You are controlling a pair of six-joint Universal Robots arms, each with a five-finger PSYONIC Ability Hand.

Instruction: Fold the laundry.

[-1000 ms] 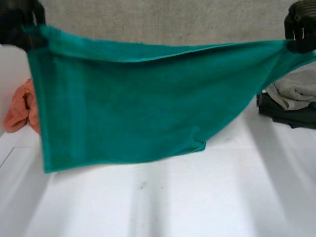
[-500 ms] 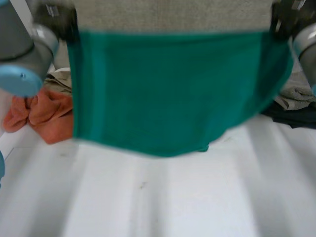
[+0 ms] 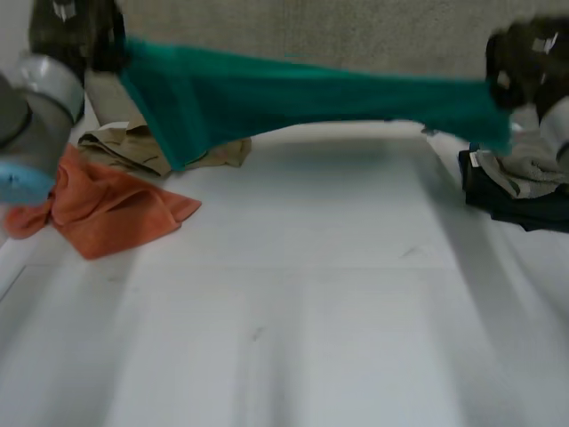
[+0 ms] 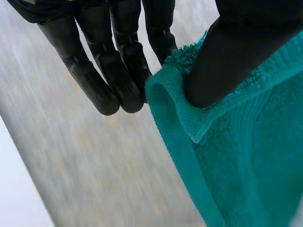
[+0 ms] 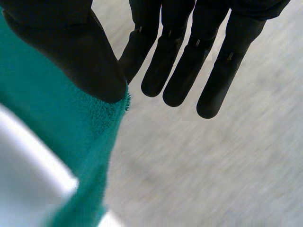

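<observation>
Left robot hand (image 4: 113, 61) and right robot hand (image 5: 180, 56) each pinch a teal towel (image 3: 302, 93) corner above the white surface (image 3: 293, 302); grey wall (image 3: 311, 27) behind the towel.

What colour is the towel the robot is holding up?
The towel is teal green, clearest in the head view.

Item: left hand (image 4: 118, 71), black. Fingers straight, close together, tips side by side. Thumb pressed onto corner of teal towel (image 4: 246, 165), pinching it vs. nearest finger. Towel hem folded over at corner; rest runs away from hand. Bkgd: grey surface (image 4: 94, 179).
</observation>
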